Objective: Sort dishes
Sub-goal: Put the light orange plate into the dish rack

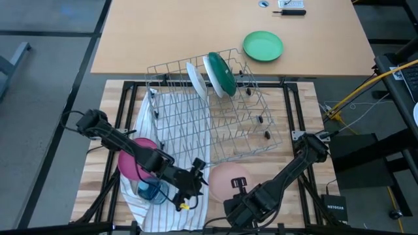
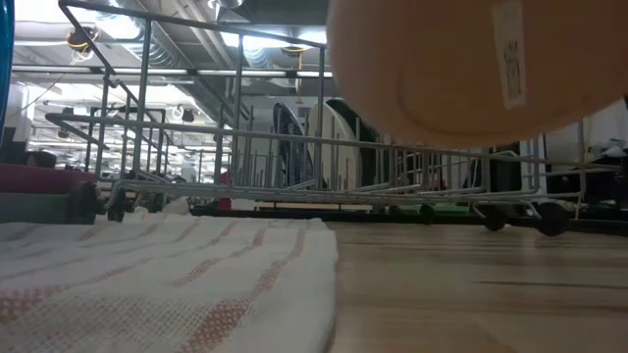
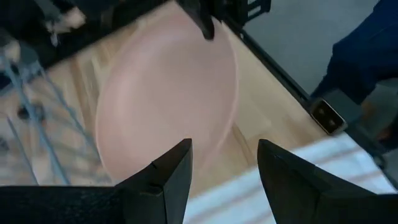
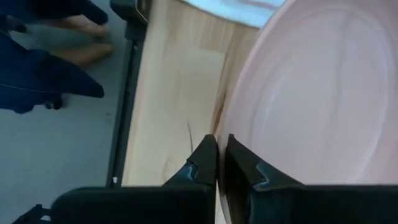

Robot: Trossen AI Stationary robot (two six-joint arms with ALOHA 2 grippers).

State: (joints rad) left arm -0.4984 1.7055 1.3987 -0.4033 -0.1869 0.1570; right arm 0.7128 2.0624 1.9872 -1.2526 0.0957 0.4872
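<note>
Pink plate (image 2: 471,64) hangs right up close in the low view, lifted clear of the table (image 1: 287,130), its rim pinched between the pressed-together fingers of the right gripper (image 4: 219,163) at the table's near edge. Just left of it the left gripper (image 3: 222,163) points at the plate with its jaws spread and nothing between them. Under that arm a striped cloth (image 1: 171,108) runs from the near edge up beneath the wire rack (image 1: 215,114). On the cloth, near left, lies a magenta plate (image 1: 130,164) with a small blue container (image 1: 150,191) just beside it. At the rack's far end three plates stand on edge side by side: two white plates (image 1: 195,78) and a green plate (image 1: 222,73). Beyond the rack, on the far tabletop, lies a bright green plate (image 1: 263,46).
</note>
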